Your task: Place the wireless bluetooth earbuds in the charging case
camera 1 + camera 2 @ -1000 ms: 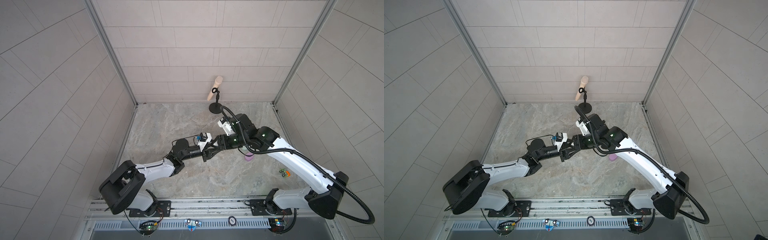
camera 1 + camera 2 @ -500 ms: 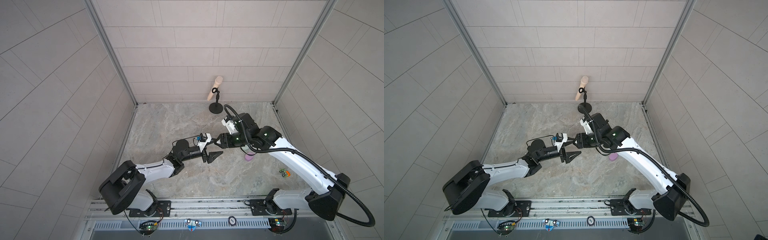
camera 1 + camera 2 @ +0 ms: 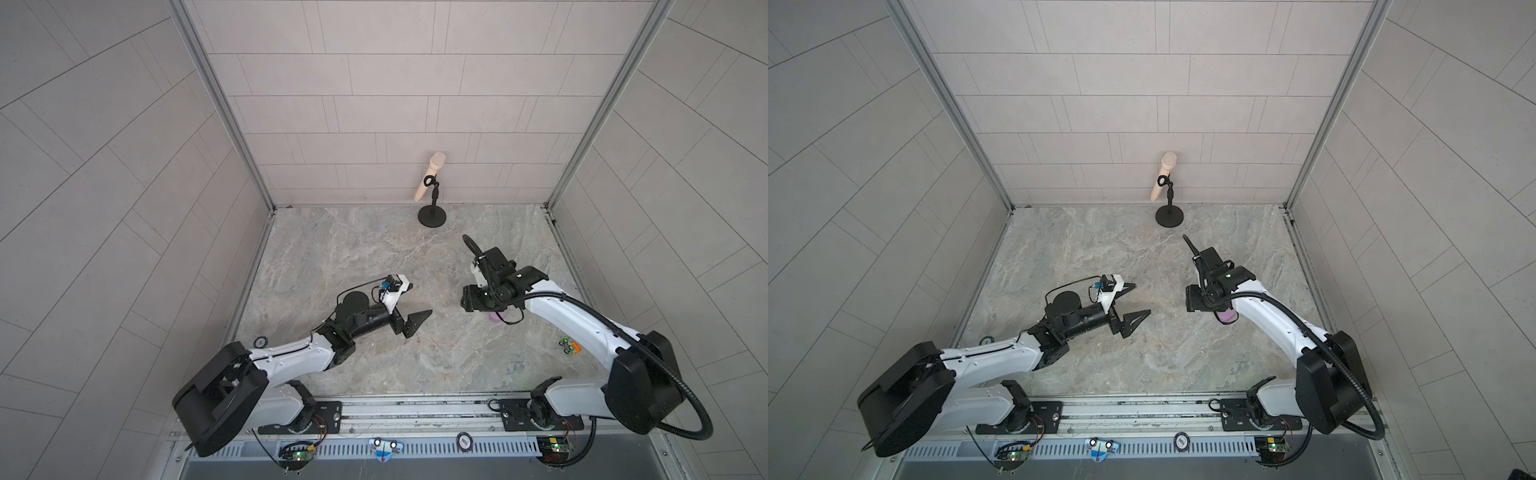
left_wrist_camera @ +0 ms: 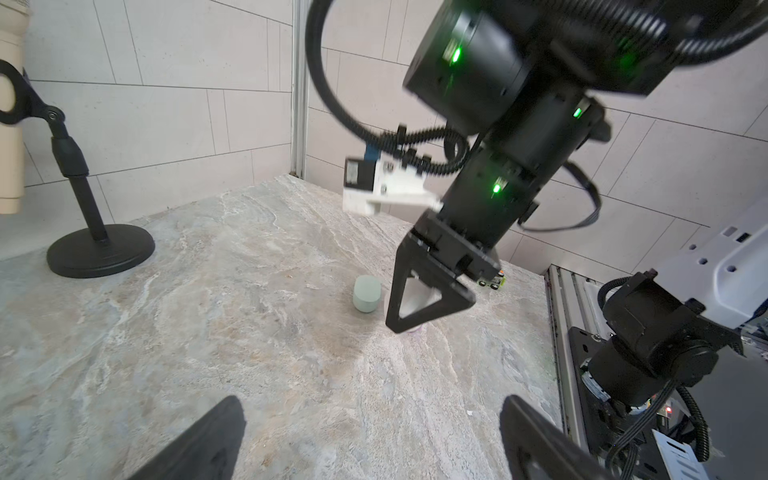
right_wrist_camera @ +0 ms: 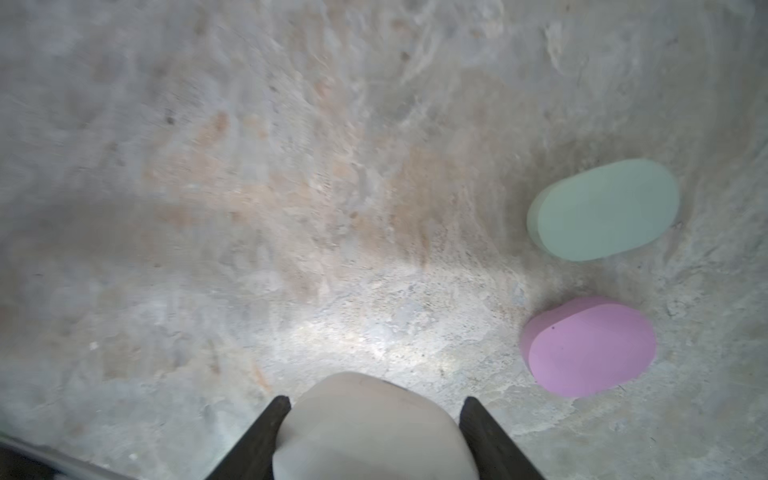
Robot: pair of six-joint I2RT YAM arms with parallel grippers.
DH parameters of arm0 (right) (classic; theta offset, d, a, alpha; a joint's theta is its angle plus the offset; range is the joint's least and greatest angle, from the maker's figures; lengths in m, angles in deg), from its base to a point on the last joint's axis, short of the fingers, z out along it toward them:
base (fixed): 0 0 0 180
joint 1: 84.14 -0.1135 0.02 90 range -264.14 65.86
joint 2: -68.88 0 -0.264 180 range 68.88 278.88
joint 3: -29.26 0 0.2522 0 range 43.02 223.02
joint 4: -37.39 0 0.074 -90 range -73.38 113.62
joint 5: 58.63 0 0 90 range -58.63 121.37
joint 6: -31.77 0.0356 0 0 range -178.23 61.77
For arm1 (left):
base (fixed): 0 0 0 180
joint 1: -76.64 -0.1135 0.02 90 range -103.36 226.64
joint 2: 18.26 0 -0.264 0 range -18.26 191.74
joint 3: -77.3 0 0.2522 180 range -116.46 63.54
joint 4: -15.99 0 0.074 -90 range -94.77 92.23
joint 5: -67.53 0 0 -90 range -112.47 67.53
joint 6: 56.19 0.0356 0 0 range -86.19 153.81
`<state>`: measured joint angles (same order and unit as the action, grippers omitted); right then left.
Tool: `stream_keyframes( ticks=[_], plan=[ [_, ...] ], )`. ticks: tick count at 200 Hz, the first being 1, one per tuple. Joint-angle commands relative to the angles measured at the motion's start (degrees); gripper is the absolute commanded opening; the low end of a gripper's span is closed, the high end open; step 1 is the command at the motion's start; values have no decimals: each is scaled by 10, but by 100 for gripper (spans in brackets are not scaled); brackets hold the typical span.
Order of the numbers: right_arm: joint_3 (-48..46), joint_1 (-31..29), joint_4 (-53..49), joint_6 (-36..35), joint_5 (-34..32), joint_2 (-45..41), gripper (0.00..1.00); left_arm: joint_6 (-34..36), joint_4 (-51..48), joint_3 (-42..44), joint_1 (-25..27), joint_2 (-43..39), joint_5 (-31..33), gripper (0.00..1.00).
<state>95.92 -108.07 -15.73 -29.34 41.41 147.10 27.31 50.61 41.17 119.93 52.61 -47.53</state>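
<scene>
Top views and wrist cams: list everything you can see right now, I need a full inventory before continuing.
microphone: one, beige, on a black stand at the back of the table
toy: one, green and orange, table's right side
lilac case: one, closed, on the table, right of centre
mint-green case: one, closed, beside the lilac case
white case: one, held in the right gripper
left gripper: open, empty, over mid-table
right gripper: shut on the white case

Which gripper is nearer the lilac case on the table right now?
Right. The right gripper, gripping a white item, hangs just beside the lilac case. The left gripper is open and clearly farther off, with the right gripper between it and the case.
</scene>
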Motion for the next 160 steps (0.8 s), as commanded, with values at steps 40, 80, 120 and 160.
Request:
stream_keyframes(
  ticks=[40,80,120,160],
  plan=[
    [-81,5,96,6,-79,45,47,15,-35,7,3,-25,28,100],
    [-102,5,112,13,-87,68,54,13,-37,6,3,-26,45,100],
    [-105,6,114,15,-76,71,74,16,-65,-1,1,-41,81,100],
    [-81,6,75,2,-78,29,89,17,-130,-9,-15,-74,160,100]
  ],
)
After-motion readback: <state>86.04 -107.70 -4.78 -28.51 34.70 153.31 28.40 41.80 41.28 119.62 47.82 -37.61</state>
